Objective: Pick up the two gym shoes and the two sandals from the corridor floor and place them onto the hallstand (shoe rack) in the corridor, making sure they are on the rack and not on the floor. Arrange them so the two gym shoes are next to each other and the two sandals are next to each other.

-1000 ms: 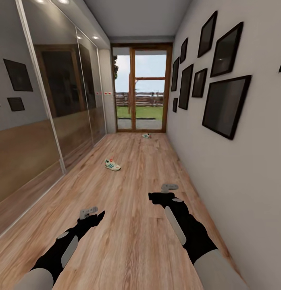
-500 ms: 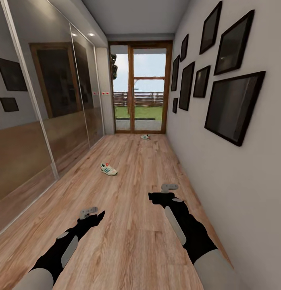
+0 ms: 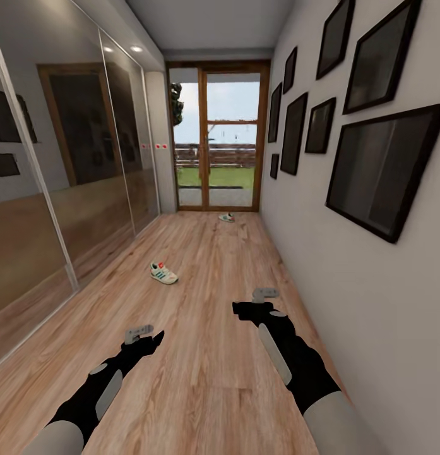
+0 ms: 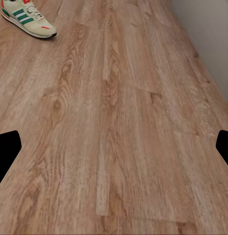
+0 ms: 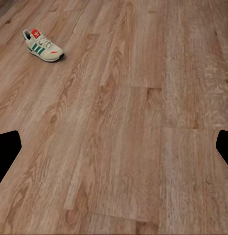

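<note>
Head view: nearer gym shoe [image 3: 163,273] on corridor floor [image 3: 207,379], well ahead of left pincer [image 3: 142,335], farther from right pincer [image 3: 262,302], both empty, openness impossible to tell, long axis slanting.

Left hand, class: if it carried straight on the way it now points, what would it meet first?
The left hand aims forward and down, so it would probably meet bare floor first. The near shoe lies farther ahead and off to one side of that line, though depth is hard to judge.
</note>
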You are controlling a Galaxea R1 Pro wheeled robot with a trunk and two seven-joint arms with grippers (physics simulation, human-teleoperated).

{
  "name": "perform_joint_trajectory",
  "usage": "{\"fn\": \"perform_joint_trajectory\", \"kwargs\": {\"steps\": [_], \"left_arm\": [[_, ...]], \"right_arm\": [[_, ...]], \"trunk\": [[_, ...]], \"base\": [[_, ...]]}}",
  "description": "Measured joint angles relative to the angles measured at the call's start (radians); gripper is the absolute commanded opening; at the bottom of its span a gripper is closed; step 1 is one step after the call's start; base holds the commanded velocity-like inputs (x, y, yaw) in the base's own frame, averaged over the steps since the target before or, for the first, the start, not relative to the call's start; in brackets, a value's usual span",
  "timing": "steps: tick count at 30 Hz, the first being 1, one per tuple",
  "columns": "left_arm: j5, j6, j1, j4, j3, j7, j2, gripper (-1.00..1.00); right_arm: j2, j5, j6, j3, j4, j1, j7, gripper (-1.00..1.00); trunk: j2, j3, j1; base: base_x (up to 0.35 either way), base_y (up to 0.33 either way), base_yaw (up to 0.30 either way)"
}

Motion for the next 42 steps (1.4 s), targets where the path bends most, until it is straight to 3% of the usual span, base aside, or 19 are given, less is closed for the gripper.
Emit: {"fn": "perform_joint_trajectory", "kwargs": {"steps": [42], "left_arm": [[0.0,0.0,0.0,0.0,0.0,0.0,0.0,1.0]], "right_arm": [[0.0,0.0,0.0,0.0,0.001,0.0,0.0,1.0]], "trunk": [[0.0,-0.012,0.0]], "base": [[0.345,-0.027,0.0]]}}
